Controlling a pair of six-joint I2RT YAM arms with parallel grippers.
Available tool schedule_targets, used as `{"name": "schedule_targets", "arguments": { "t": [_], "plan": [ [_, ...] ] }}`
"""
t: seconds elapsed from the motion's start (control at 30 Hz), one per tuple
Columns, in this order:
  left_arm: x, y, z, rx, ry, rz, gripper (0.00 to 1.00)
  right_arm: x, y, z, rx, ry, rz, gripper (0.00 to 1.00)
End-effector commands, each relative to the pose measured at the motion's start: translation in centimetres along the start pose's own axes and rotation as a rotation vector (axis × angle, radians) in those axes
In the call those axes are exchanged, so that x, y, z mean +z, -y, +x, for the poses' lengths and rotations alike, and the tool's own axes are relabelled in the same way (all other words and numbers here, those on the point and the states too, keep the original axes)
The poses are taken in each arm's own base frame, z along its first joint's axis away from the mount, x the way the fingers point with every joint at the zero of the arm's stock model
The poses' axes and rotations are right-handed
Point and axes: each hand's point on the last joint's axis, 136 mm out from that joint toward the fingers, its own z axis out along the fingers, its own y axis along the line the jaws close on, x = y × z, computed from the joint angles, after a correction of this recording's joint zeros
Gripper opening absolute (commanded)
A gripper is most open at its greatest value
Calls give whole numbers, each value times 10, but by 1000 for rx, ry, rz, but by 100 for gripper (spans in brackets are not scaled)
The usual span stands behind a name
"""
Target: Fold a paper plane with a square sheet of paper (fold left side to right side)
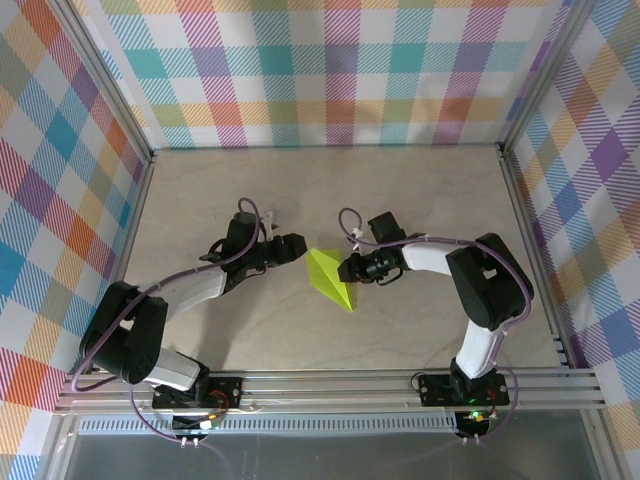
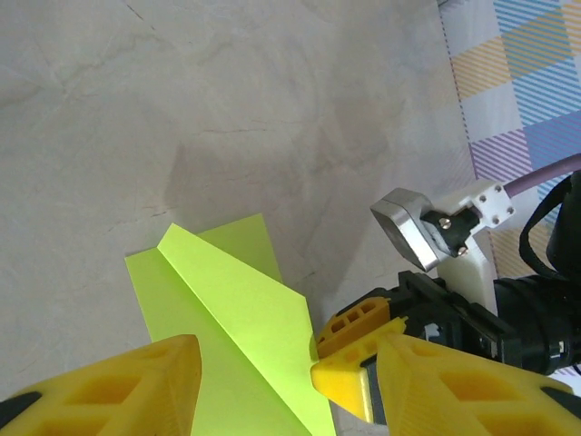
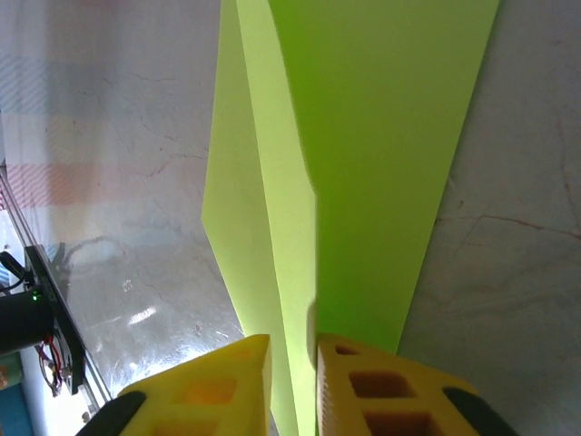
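Here, table (image 1: 400, 190): pale marbled surface, with plaid walls around it.
Paper plane (image 1: 328, 277): lime sheet folded to a narrow point and creased lengthwise, lying mid-table between the two grippers.
Right gripper (image 1: 347, 268): fingers closing on the plane's right edge, not yet pinching it.
Left gripper (image 1: 292, 247): fingers spread wide at the plane's left side; contact cannot be told.

The paper plane (image 1: 328, 277) is bright lime, its folded layers paler or deeper green. The table (image 1: 400, 190) is beige with faint marble veins. The walls (image 1: 330, 70) carry pastel plaid in teal, purple, orange and yellow. The right gripper (image 3: 292, 354) has yellow fingers (image 3: 381, 391); the right arm (image 1: 435, 258) is white and black, with purple cables (image 1: 150, 295).
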Motion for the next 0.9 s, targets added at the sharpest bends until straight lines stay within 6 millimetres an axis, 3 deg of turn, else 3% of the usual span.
{"name": "schedule_targets", "arguments": {
  "t": [0.0, 0.1, 0.27, 0.43, 0.57, 0.7, 0.87],
  "plan": [
    [-12, 12, -15, 19, 72, 51, 55, -9, -14, -11, -47, 38, -34, 12],
    [-24, 20, -24, 27, 126, 86, 58, -25, -26, -20, -82, 93, -51, 2],
    [-50, 42, -39, 46, 235, 211, 67, -63, -54, -36, -150, 228, -156, 0],
    [-76, 91, -45, 132, 268, 424, 71, -108, -99, -43, -287, 390, -313, 0],
    [-87, 125, -45, 177, 219, 560, 70, -137, -136, -40, -403, 463, -427, 0],
    [-84, 142, -43, 211, 183, 615, 68, -149, -153, -35, -457, 475, -483, 0],
    [-76, 157, -40, 235, 143, 663, 63, -150, -166, -29, -494, 457, -527, 0]
  ]
}}
